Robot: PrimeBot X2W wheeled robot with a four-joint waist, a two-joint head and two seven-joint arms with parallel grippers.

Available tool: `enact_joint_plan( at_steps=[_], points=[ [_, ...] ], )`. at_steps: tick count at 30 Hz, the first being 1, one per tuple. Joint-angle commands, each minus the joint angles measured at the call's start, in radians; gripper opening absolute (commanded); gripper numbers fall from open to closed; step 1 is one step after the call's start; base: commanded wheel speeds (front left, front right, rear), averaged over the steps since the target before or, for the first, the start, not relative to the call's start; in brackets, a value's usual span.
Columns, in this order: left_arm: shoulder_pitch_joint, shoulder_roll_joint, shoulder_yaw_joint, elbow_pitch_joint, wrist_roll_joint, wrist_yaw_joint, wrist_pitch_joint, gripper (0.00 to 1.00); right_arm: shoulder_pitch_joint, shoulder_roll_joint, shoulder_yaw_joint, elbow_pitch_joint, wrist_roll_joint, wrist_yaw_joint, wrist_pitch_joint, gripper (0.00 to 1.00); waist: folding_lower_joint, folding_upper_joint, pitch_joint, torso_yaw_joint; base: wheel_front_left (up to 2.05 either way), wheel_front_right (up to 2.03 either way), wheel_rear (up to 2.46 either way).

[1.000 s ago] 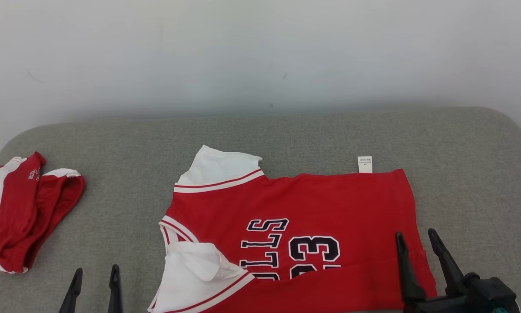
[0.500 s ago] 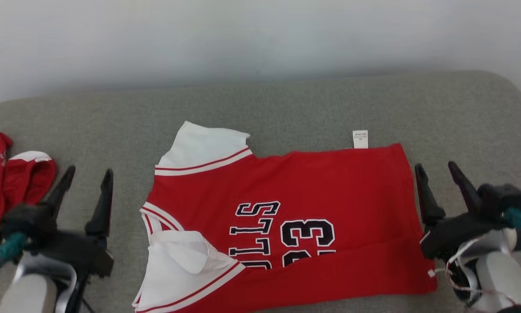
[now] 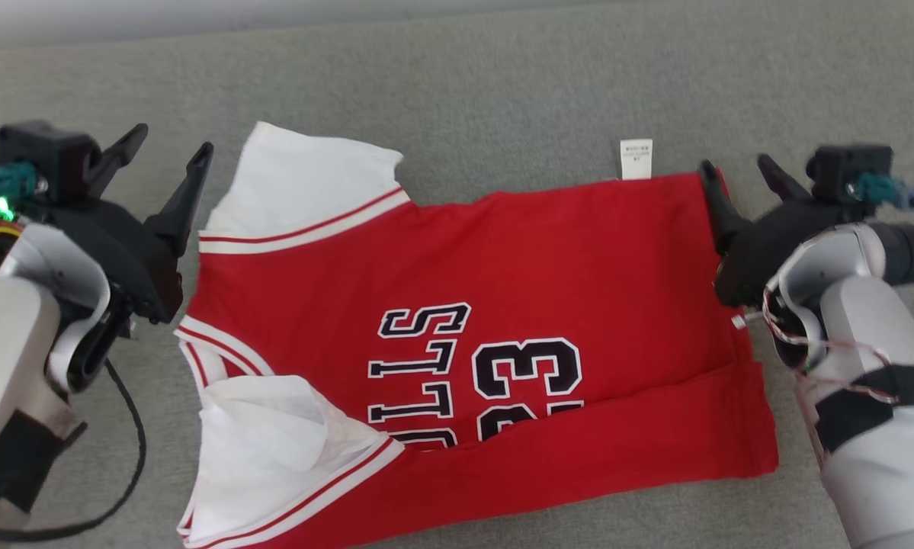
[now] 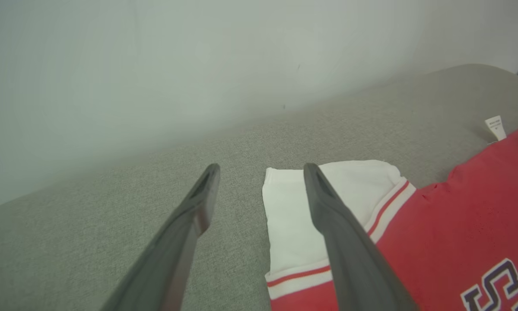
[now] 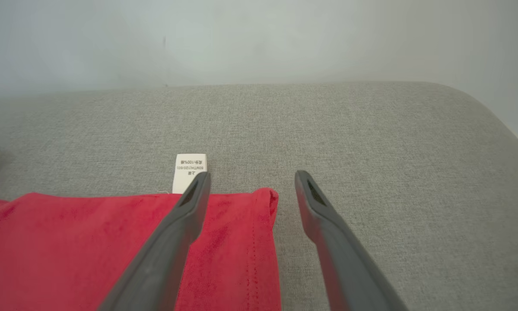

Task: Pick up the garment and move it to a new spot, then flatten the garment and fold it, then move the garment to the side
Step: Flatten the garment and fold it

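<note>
The garment (image 3: pixel 548 267), a red jersey with white sleeves and black lettering, lies spread on the grey cushion (image 3: pixel 502 76), its lower edge folded over. My left gripper (image 3: pixel 173 141) is open beside the far white sleeve (image 3: pixel 304 175). In the left wrist view the left gripper (image 4: pixel 262 168) hangs over that sleeve's corner (image 4: pixel 293 216), apart from it. My right gripper (image 3: pixel 735 164) is open at the garment's far right corner. In the right wrist view the right gripper (image 5: pixel 252 175) straddles the red hem corner (image 5: pixel 267 203), next to the white label (image 5: pixel 190 170). Nothing is held.
A pale wall (image 5: pixel 259 39) rises behind the cushion. The cushion's rounded right end (image 5: pixel 479 121) curves down past the garment. Bare grey fabric lies beyond the garment's far edge and on both sides of it.
The head camera has tilted down, shifting the whole picture. Both arms have reached forward to the garment's far corners, grippers still open. The garment lies as before.
</note>
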Motion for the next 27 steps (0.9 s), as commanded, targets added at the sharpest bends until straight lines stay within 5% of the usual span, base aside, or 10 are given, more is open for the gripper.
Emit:
enact_joint_plan(
  at_steps=[1,11,27],
  points=[
    [-0.044,0.018,-0.04,0.024,-0.025,0.002,0.021,1.0,-0.043,0.011,0.011,0.025,0.007,0.0,0.017,1.0,-0.0004,-0.0002,0.068,-0.043,0.0,0.0,0.0],
    [-0.225,0.071,-0.243,0.162,-0.154,0.002,0.076,1.0,-0.192,0.056,0.05,0.188,0.023,0.0,0.086,1.0,-0.0004,-0.0002,0.112,-0.092,0.0,0.0,0.0],
    [-0.352,0.09,-0.403,0.31,-0.272,0.002,0.074,1.0,-0.308,0.097,0.13,0.307,0.07,0.0,0.107,1.0,-0.0004,-0.0002,0.162,-0.146,0.0,0.0,0.0]
  ],
)
